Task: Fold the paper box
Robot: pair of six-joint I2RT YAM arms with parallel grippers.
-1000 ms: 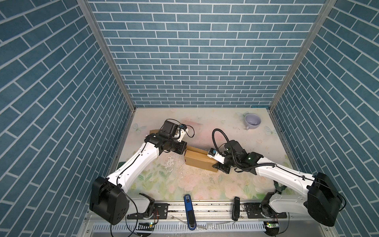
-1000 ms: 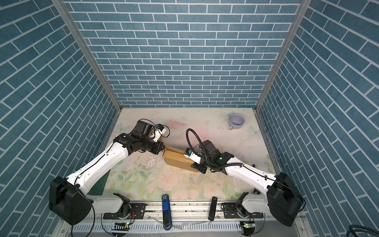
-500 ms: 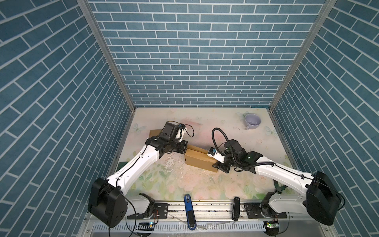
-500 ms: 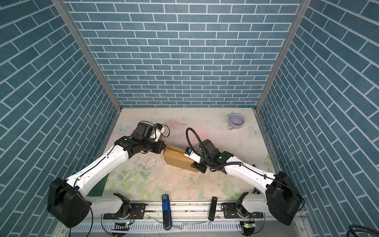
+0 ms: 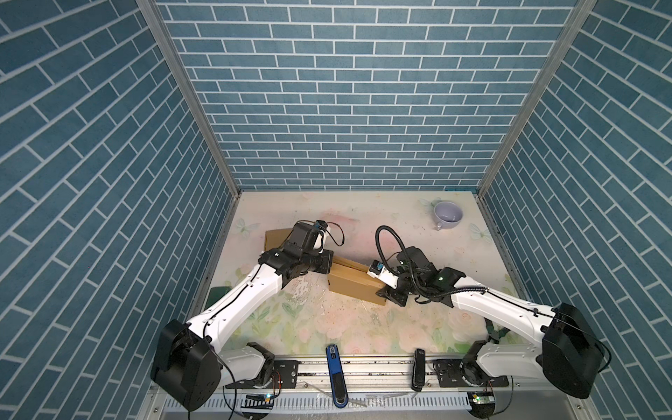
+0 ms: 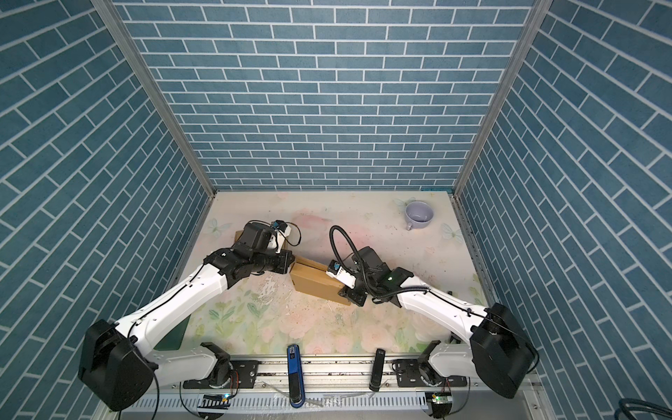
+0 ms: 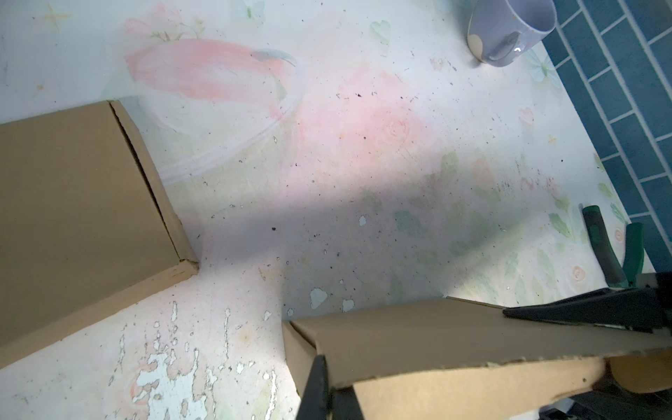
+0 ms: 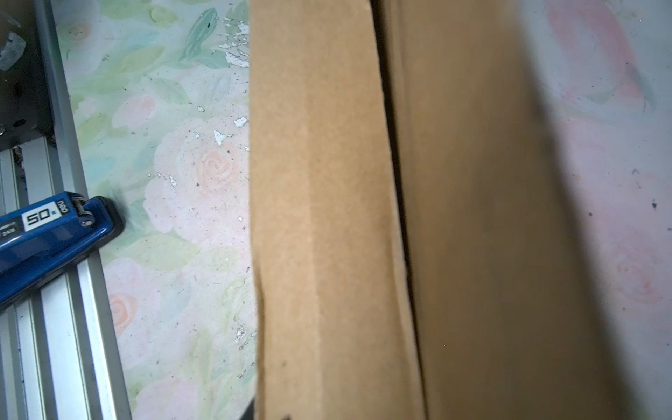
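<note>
One paper box [image 5: 354,287] lies slantwise mid-bench [image 5: 363,327], between my two arms. My left fingers [image 7: 317,382] are pinched tight on a flap edge at its left end. My right fingers [image 5: 396,296] stand partway apart, straddling and gripping its right end. One flat cardboard piece [image 5: 276,238] lies behind my left wrist, apart from the box. One lilac mug [image 5: 448,214] stands in the far right corner. At the near rail lie one blue stapler [image 5: 335,374] and one black bar [image 5: 418,369]. One pair of green-handled pliers [image 7: 605,247] lies near the right wall.
</note>
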